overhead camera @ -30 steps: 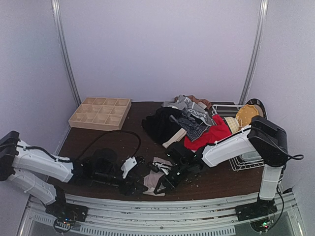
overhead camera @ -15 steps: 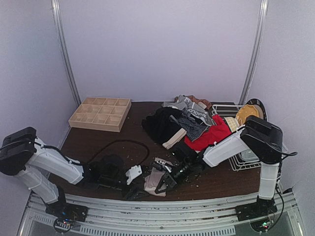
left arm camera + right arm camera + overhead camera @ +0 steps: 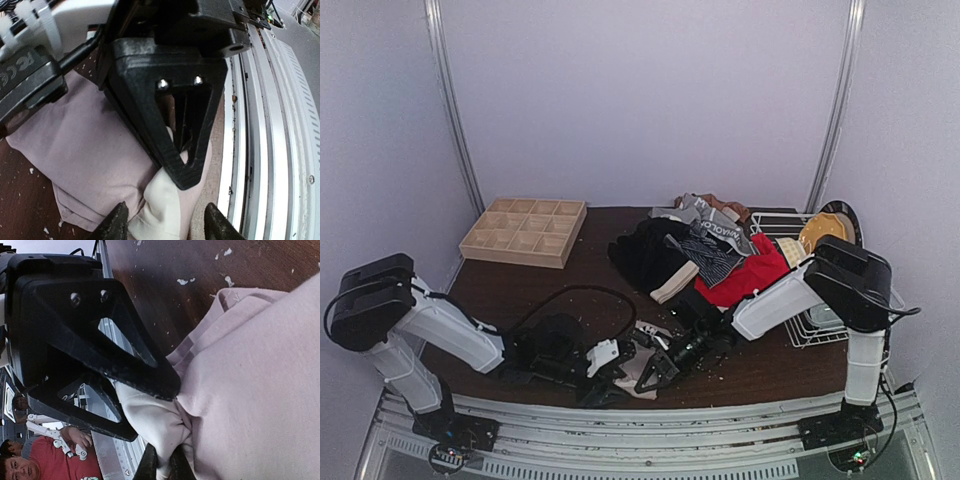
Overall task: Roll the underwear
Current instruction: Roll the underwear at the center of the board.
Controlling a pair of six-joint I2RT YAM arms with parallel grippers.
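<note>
Little lettering could be read
White capitals ran along the waistband (image 3: 720, 232) of the striped briefs (image 3: 712, 255), too small to spell out surely; in the left wrist view, raised marks looking like "FC CE" stood on a black housing (image 3: 22, 70)

A robotics lab cell: plain pale walls (image 3: 640, 100) close round a dark wooden table (image 3: 770, 368), the left arm (image 3: 440, 330) and right arm (image 3: 785, 295) stand bolted to a metal rail (image 3: 670, 412) along its near edge, and 1 red-shirted person (image 3: 30, 467) shows past it.
</note>
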